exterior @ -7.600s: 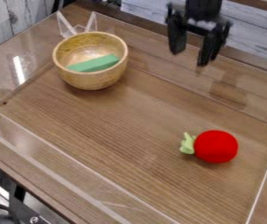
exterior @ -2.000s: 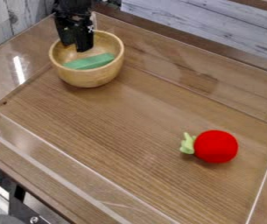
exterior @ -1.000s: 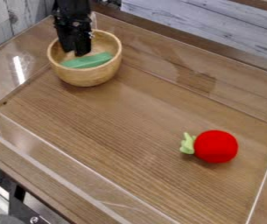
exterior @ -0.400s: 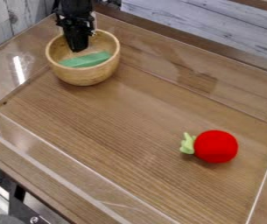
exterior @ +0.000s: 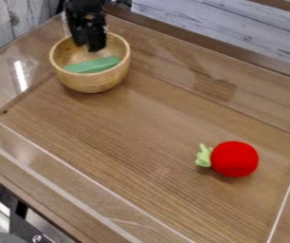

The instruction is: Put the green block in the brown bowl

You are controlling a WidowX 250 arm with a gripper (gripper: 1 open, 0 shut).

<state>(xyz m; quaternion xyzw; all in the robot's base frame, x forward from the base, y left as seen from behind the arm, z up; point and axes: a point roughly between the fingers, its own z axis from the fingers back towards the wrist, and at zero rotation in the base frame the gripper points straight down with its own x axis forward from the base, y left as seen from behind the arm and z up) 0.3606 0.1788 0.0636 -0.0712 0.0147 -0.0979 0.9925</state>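
Observation:
The brown bowl (exterior: 73, 84) stands at the back left of the wooden table. Inside it lies the green block (exterior: 99, 65), flat on the yellowish bottom. My gripper (exterior: 88, 44) hangs just above the far rim of the bowl, black fingers pointing down. Its jaws are a little apart with nothing between them. The block is below and in front of the fingertips, and the fingers do not touch it.
A red round toy with a pale green leaf (exterior: 234, 158) lies at the right front of the table. Clear plastic walls (exterior: 8, 133) ring the table top. Pale planks run along the back.
My gripper was down in the bowl with its jaws pinched together. It has since lifted slightly and the jaws have parted. The green block stays in the bowl.

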